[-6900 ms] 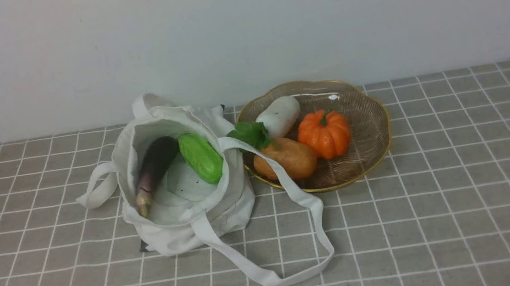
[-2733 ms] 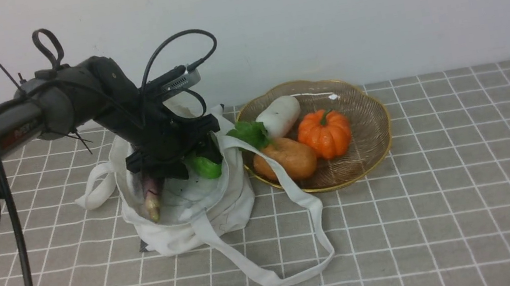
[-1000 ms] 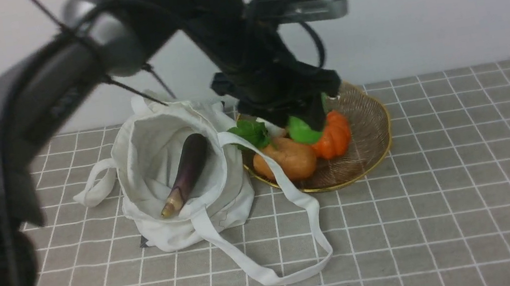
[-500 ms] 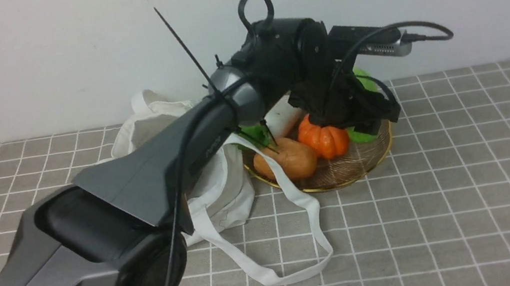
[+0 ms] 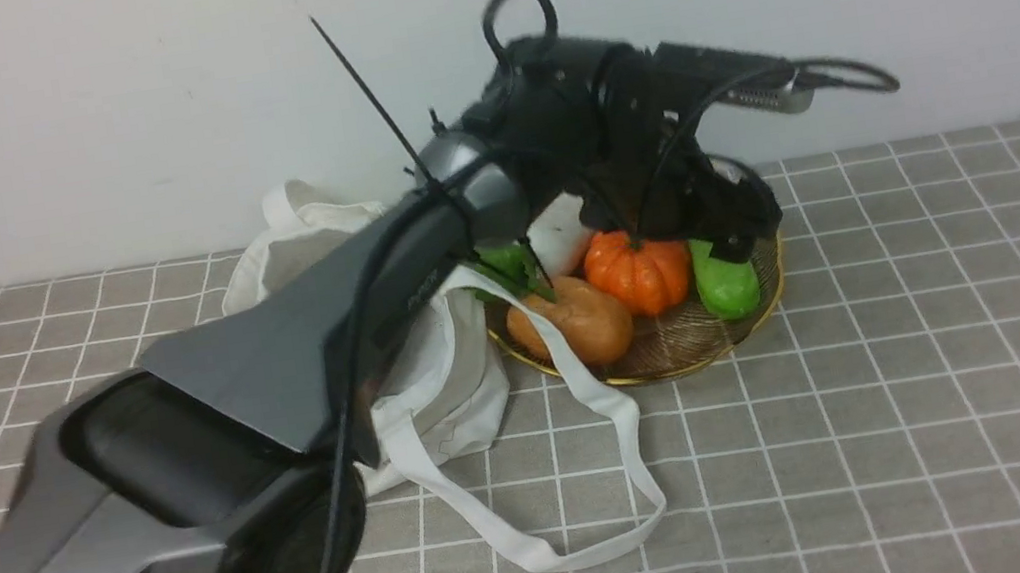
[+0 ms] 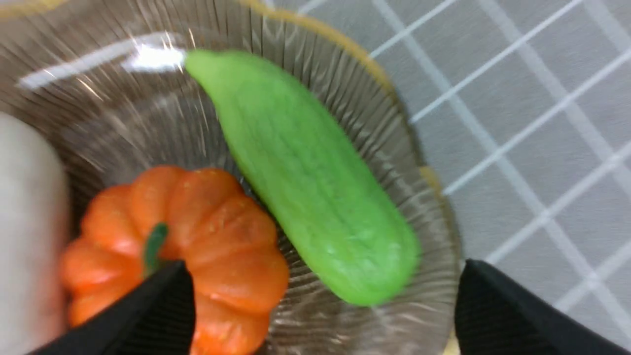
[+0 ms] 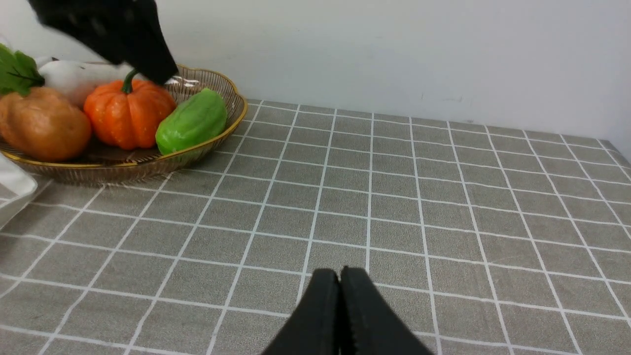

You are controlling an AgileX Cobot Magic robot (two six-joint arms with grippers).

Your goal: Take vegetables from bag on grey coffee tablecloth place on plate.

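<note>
The green gourd [image 5: 724,280] lies free in the plate [image 5: 774,275], at its right side beside the orange pumpkin [image 5: 639,269]. My left gripper [image 5: 725,226] hovers just above it, open and empty. In the left wrist view the gourd [image 6: 305,172] lies between and beyond my spread fingertips [image 6: 167,301], on the ribbed plate [image 6: 123,113]. The bag [image 5: 444,387] sits left of the plate on the grey checked tablecloth [image 5: 887,372]; my left arm hides its opening and the eggplant. My right gripper [image 7: 339,272] is shut and empty, low over the cloth, well right of the plate [image 7: 240,112].
The plate also holds a brown potato [image 5: 571,323], a white radish [image 5: 562,228] and a green leaf [image 5: 506,262]. One bag strap [image 5: 605,515] loops forward over the cloth in front of the plate. A white wall stands close behind.
My left gripper has let go of the green gourd, which now lies in the plate right of the pumpkin. The gripper has opened and hovers just above the gourd.
</note>
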